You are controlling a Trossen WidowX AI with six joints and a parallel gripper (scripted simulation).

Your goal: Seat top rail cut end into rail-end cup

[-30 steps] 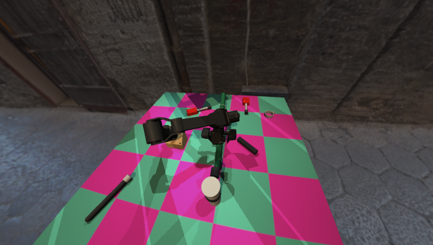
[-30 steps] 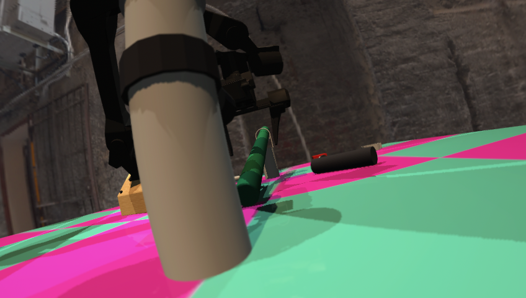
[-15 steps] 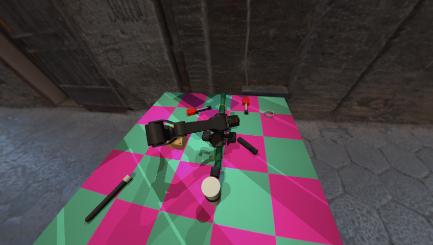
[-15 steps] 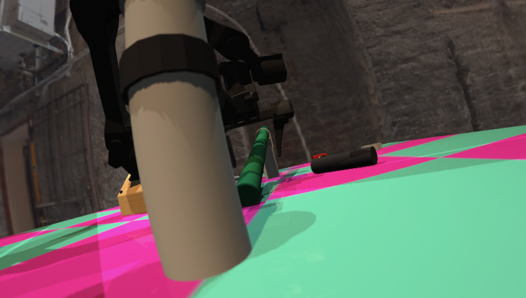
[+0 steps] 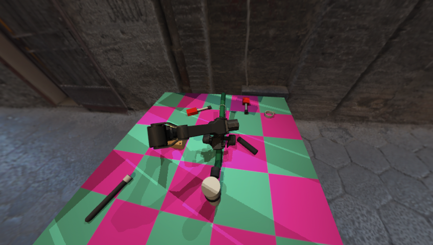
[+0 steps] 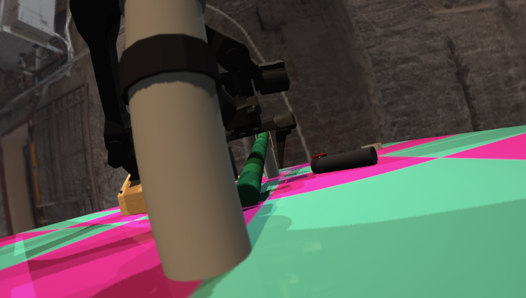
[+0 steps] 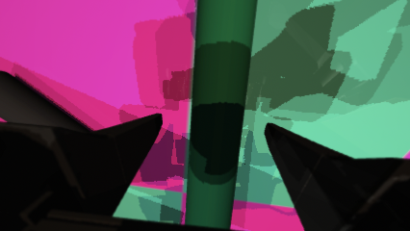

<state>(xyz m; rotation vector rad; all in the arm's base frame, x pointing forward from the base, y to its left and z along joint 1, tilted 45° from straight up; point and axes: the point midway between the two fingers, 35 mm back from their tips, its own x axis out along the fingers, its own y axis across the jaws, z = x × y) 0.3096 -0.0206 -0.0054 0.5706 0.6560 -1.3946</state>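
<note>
The green rail runs through the wire loop at the back and slopes down towards the big post. In the exterior view its near end shows low by the table, below the black brace band. The band sits high on the post, with the black end cup on the rail side; the post hides the cup in the exterior view. My gripper is open, one finger on each side of the rail at mid-length, with gaps in the wrist view.
A black tube lies right of the rail. A wooden block is left. A black rod lies front left. Two red-ended pieces and a beige ring clamp lie at the back.
</note>
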